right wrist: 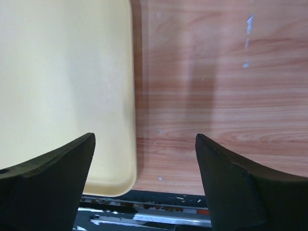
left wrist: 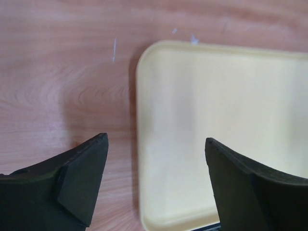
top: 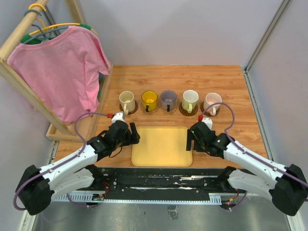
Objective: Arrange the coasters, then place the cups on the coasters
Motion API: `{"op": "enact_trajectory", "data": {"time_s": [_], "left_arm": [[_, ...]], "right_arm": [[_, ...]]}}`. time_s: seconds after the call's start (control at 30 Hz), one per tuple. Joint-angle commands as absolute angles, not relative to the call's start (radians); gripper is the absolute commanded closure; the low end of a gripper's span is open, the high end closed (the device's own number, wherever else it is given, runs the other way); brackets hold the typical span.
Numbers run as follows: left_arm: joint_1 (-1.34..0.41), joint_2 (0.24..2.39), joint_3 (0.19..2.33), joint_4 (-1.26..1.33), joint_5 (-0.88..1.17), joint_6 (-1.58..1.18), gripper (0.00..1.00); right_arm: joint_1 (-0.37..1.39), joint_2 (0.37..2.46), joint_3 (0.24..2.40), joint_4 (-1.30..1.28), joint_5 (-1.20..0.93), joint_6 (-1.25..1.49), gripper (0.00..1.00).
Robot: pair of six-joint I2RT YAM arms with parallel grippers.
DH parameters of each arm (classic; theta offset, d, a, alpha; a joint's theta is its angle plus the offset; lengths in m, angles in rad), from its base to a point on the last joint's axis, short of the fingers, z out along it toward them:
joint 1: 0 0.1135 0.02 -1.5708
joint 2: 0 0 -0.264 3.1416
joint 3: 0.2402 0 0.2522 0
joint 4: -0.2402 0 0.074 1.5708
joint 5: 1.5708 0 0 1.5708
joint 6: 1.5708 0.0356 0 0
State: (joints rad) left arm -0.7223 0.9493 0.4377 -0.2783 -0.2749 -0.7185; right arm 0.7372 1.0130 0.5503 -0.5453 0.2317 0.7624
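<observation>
Five cups stand in a row across the middle of the table, each on a round coaster: cream cup (top: 126,100), yellow cup (top: 149,99), purple-grey cup (top: 168,99), white cup (top: 190,100), pink cup (top: 212,101). Dark coaster rims (top: 150,110) show under them. My left gripper (top: 133,135) (left wrist: 155,144) hangs open and empty over the left edge of the yellow tray (left wrist: 216,110). Over the tray's right edge (right wrist: 62,72), my right gripper (top: 190,137) (right wrist: 144,139) is open and holds nothing.
The yellow tray (top: 161,147) lies bare between the two grippers, near the table's front edge (right wrist: 159,197). A wooden rack (top: 72,130) with a pink shirt (top: 62,67) stands at the left. Grey walls close in the back and right.
</observation>
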Motion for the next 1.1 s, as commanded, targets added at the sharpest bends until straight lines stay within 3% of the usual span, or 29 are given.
{"op": "enact_trajectory", "data": {"time_s": [0.0, 0.03, 0.07, 0.4, 0.77, 1.07], "left_arm": [[-0.729, 0.881, 0.560, -0.334, -0.404, -0.664, 0.09], [-0.729, 0.878, 0.580, -0.341, -0.428, -0.655, 0.02], [-0.729, 0.878, 0.598, -0.346, -0.455, -0.647, 0.01], [-0.697, 0.924, 0.766, -0.492, -0.711, -0.616, 0.00], [-0.264, 0.855, 0.735, -0.358, -0.510, -0.559, 0.00], [-0.234, 0.857, 0.800, -0.405, -0.576, -0.590, 0.00]], "right_arm": [[0.730, 0.926, 0.651, -0.636, 0.410, 0.704, 0.02], [0.729, 0.909, 0.658, -0.638, 0.472, 0.698, 0.01], [0.726, 0.891, 0.661, -0.636, 0.524, 0.693, 0.02], [0.523, 0.718, 0.697, -0.636, 0.717, 0.579, 0.02], [0.157, 0.539, 0.709, -0.604, 0.679, 0.551, 0.02], [0.087, 0.482, 0.728, -0.594, 0.675, 0.582, 0.02]]}}
